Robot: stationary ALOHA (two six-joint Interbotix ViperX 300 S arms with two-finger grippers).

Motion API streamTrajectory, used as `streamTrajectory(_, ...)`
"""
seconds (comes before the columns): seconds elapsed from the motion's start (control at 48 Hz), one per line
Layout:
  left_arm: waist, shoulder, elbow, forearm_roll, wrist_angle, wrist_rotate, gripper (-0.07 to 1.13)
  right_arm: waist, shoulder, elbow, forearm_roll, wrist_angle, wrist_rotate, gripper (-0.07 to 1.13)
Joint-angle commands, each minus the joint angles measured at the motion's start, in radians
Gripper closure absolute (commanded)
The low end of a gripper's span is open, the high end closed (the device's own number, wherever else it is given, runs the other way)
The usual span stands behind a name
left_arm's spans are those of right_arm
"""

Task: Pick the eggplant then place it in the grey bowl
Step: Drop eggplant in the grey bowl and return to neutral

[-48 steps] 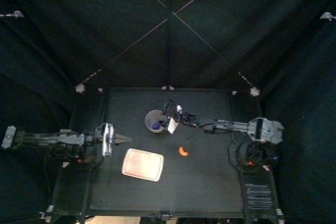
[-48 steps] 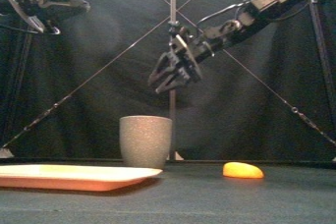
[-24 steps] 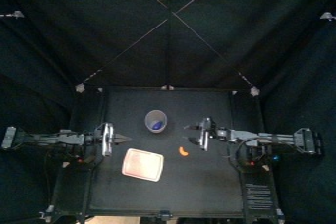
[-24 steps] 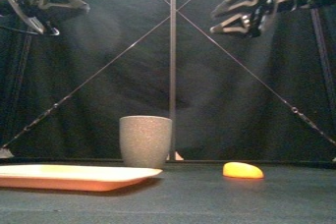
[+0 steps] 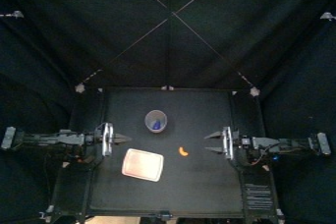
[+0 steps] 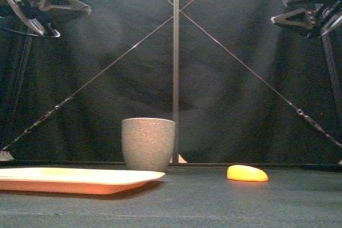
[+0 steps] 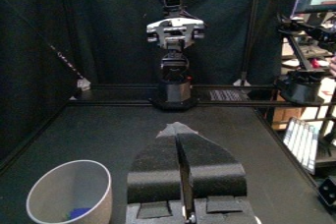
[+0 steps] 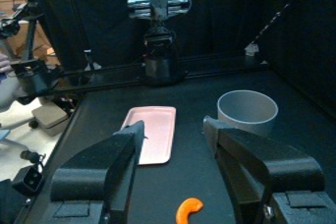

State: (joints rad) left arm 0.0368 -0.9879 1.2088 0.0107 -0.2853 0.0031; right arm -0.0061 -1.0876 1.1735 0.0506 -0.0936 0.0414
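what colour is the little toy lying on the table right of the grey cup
The toy is orange. It shows best in the front view.

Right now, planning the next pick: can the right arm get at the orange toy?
Likely yes: the orange toy lies alone before the open right end effector, nothing between them.

I see the eggplant (image 5: 157, 125), a small blue-purple lump, lying inside the upright grey cup (image 6: 148, 144), mid-table.
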Motion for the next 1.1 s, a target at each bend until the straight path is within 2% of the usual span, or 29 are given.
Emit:
streamTrajectory(0.021, 0.003, 0.002, -0.012, 0.002, -0.005, 0.0, 1.09, 0.006, 0.0, -0.006, -0.002, 0.032, 0.0, 0.18)
streamTrajectory(1.104, 0.011, 0.0, -0.008, 0.002, -0.006, 0.0, 1.09, -0.002, -0.005, -0.04, -0.009, 0.06, -0.009, 0.18)
